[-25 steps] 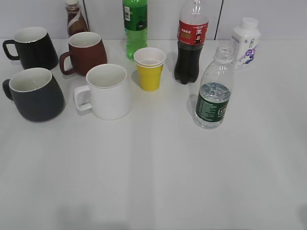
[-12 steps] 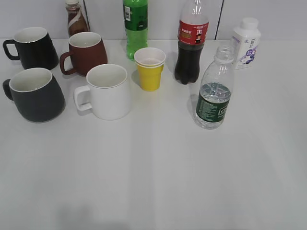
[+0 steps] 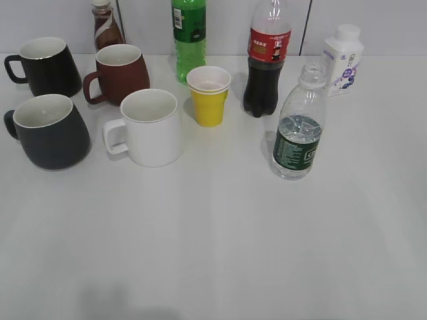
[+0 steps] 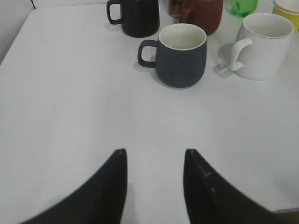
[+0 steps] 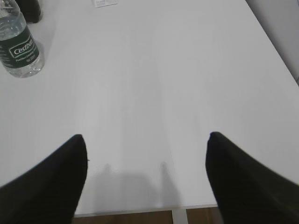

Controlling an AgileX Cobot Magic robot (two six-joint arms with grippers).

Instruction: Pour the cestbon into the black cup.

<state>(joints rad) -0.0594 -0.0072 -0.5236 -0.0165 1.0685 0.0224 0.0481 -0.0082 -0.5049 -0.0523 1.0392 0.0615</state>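
Observation:
The cestbon point(image 3: 298, 127) is a clear capless bottle with a dark green label, upright at the table's middle right; it also shows in the right wrist view point(image 5: 18, 46) at the top left. The black cup point(image 3: 50, 131) is a matte charcoal mug, white inside, upright at the left; in the left wrist view point(image 4: 181, 56) it stands ahead, handle to the left. My left gripper point(image 4: 154, 151) is open and empty over bare table, well short of the cup. My right gripper point(image 5: 145, 136) is wide open and empty near the front edge, far from the bottle. Neither gripper shows in the exterior view.
Around the cup stand a glossy black mug point(image 3: 44, 65), a brown-red mug point(image 3: 119, 73) and a white mug point(image 3: 148, 127). A yellow paper cup point(image 3: 208, 95), green soda bottle point(image 3: 188, 37), cola bottle point(image 3: 265, 63), white bottle point(image 3: 341, 60) and brown bottle point(image 3: 105, 27) stand behind.

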